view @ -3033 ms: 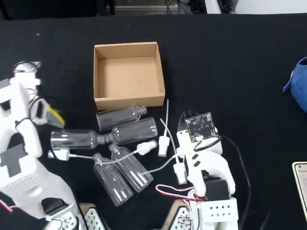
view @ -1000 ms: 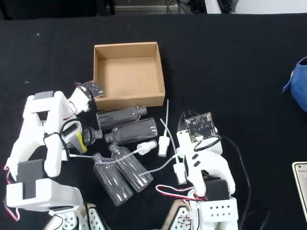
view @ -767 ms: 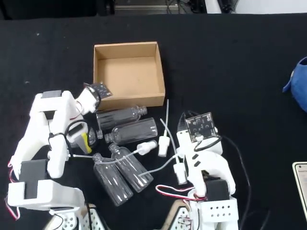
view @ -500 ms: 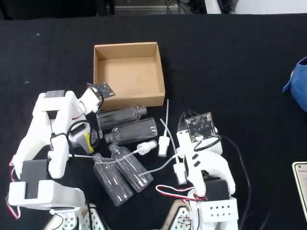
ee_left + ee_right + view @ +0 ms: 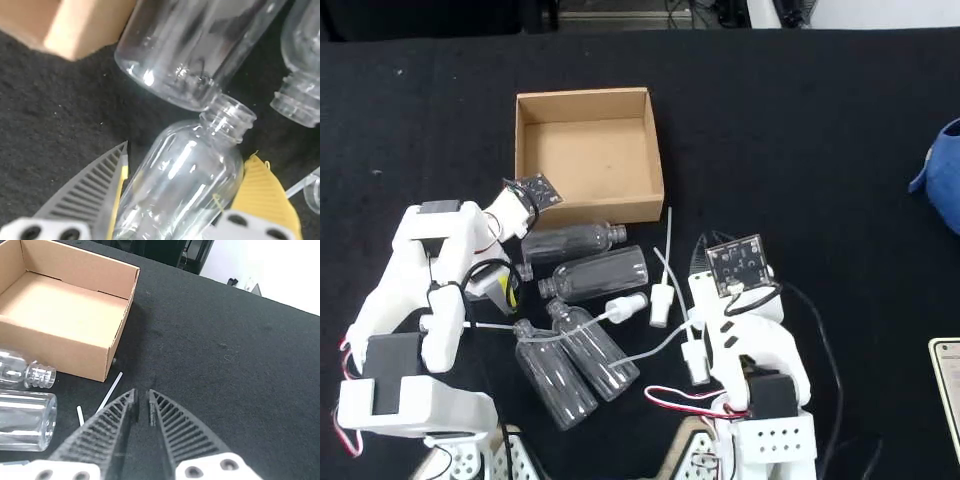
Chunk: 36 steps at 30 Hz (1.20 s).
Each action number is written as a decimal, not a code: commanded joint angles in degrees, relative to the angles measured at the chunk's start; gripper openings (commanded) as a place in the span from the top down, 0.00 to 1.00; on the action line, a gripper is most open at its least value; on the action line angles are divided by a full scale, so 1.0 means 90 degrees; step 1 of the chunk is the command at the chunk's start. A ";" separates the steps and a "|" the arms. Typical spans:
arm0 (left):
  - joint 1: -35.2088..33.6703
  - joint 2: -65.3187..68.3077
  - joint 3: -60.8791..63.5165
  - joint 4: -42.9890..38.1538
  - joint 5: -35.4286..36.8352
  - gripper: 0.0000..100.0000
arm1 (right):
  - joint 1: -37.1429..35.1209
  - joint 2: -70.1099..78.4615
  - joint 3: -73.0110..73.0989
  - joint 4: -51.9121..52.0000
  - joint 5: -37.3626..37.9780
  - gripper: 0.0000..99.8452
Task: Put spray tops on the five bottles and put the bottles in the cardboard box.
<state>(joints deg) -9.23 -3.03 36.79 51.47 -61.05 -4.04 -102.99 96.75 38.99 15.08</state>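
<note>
The open-topped brown cardboard box (image 5: 590, 212) was free from above, but clear plastic bottles (image 5: 598, 274) crowded its front side.

Each bottle (image 5: 600, 274) was clear, glossy, smooth plastic, the cardboard box (image 5: 590, 211) matt brown paperboard, and the counter (image 5: 800, 150) a fuzzy matt black cloth.

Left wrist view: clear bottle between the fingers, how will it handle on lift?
The clear bottle looks empty and thin-walled: probably light, may flex if squeezed. Its smooth round wall seems slippery in the left gripper and would likely roll if dropped.
</note>
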 commanded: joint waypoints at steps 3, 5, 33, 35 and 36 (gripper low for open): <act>0.0034 -0.0098 -0.0063 -0.0098 0.0059 0.81 | 0.0078 -0.0435 -0.0034 -0.0029 -0.0010 0.98; 0.0063 -0.0098 -0.0063 -0.0098 0.0059 0.86 | 0.0078 -0.0435 -0.0034 -0.0029 -0.0010 0.98; -0.1470 -0.0049 -0.3971 0.4015 0.1241 0.97 | 0.0078 -0.0415 -0.0034 -0.0020 -0.0029 0.98; -0.2076 -0.0029 -0.4078 0.3966 0.1231 0.97 | 0.0078 -0.0454 -0.0034 0.0088 -0.0029 0.98; -0.2437 -0.0029 -0.4020 0.3790 0.1241 0.97 | 0.0078 -0.0454 -0.0034 0.0107 -0.0029 0.98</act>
<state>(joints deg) -23.21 -2.77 4.09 86.90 -50.77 -4.04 -102.99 96.75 39.08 15.08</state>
